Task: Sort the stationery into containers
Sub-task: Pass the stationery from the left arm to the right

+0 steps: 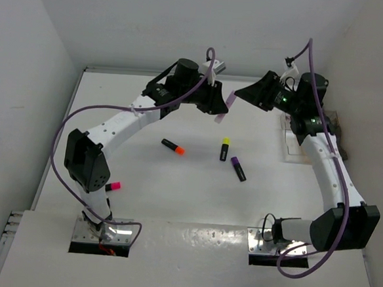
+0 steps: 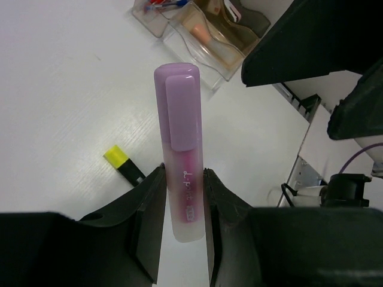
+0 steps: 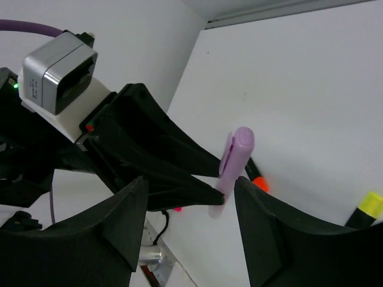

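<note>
- Left claw (image 2: pixel 184 197) is clamped on the lilac marker (image 2: pixel 182 119), holding it up off the desk (image 1: pixel 174 201), cap end out!
- Right claw (image 3: pixel 191 236) is spread wide and empty, facing the marker at close range.
- Orange highlighter (image 1: pixel 173 146), yellow highlighter (image 1: pixel 224 148) and purple highlighter (image 1: pixel 238 168) lie mid-desk.
- Pink highlighter (image 1: pixel 113 187) lies beside the left arm.
- Clear trays (image 2: pixel 209 57) sit by the right edge.

Pink print on lilac marker (image 2: pixel 179 149) barrel (too blurred to read); nothing else legible.
</note>
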Motion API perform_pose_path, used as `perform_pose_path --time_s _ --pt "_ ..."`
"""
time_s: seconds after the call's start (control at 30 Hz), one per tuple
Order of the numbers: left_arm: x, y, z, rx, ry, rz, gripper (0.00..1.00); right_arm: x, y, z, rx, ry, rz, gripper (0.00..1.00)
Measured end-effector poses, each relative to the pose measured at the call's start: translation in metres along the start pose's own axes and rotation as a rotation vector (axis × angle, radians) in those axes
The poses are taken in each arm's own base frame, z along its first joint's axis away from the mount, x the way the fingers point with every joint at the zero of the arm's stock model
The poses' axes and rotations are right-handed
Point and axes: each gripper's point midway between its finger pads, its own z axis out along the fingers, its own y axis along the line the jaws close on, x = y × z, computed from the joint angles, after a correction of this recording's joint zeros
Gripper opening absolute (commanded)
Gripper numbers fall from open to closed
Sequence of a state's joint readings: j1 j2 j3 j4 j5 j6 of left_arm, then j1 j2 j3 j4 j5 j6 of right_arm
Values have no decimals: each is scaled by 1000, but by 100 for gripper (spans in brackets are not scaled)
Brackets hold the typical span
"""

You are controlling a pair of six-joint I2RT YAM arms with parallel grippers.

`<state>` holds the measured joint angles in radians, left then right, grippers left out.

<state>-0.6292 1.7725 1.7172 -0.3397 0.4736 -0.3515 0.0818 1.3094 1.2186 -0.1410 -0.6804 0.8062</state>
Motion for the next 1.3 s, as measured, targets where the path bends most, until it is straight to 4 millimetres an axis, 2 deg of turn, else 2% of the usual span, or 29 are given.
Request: perform_pose_path --time_s 0.17,0.47,0.73,0.9,1.0,1.13,1.2,1.23,1.3 --pt "1 -6 0 28 4 -30 0 4 9 10 4 -11 -23 59" --pt "7 -10 1 56 21 -60 0 5 -3 15 94 -37 -30 57" --pt "6 -14 1 73 19 -75 0 6 -4 17 108 -44 -29 47" --pt "5 -16 1 84 19 -80 0 8 -4 18 112 -42 -28 46" --pt "5 -17 0 89 18 -89 0 11 -10 19 127 -41 -23 46" --pt "4 -20 0 105 17 -93 0 16 -20 21 155 -33 -11 56" --pt "3 -20 0 108 16 -94 0 16 -23 22 167 -32 -10 53" --pt "3 -21 0 111 14 -94 0 16 -24 22 171 -33 -10 44" --pt "3 -21 0 114 15 -95 0 16 -24 22 169 -34 -13 37"
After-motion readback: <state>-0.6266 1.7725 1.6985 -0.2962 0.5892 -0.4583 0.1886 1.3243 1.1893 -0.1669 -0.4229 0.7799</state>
